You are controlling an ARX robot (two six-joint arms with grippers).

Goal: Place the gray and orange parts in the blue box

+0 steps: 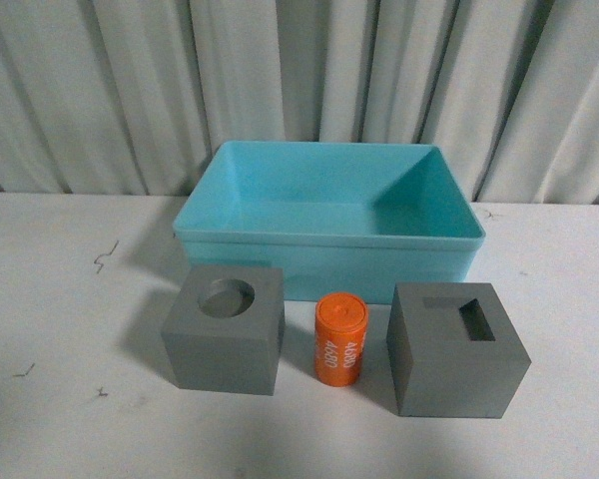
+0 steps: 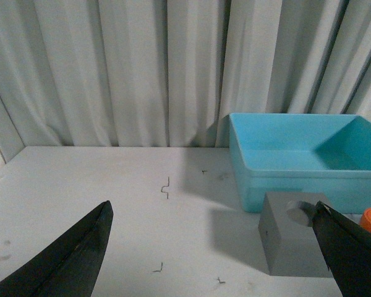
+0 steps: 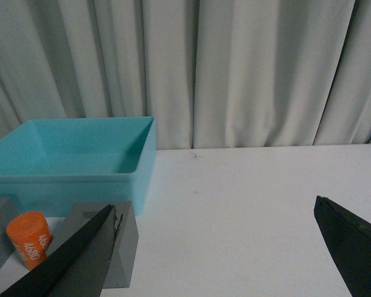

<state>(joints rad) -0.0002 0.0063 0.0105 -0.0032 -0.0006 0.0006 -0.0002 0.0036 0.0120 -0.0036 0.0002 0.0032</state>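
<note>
So the three parts are all sitting on the desk (image 1: 70, 299) outside the tub, lined up in a row across the middle, closer to the near edge; the round-hole gray cube (image 1: 225, 329) is on the left end, the orange cylinder (image 1: 338, 339) stands upright in the middle with white lettering running down its side, and the slot-hole gray cube (image 1: 457, 349) is on the right end; the cylinder sits between the two cubes with a small gap on each side, touching neither as far as I can see. Right behind that row is the blue tub (image 1: 324, 254), long side facing the row, pushed toward the far edge and roughly centered between the left and right edges; the round-hole cube looks just in front of its near wall. Neither arm shows up in the front camera; from the wrist cams, the left pincer (image 2: 211, 205) has its dark fingers (image 2: 74, 260) spread wide with nothing between them, hanging over the left side of the desk; the right pincer (image 3: 214, 204) is spread apart the same way, holding nothing, over the right side. There are a few little dark scuffs (image 1: 105, 254) on the left part of the desk; a pale pleated curtain (image 1: 299, 80) runs along behind the far edge.
</note>
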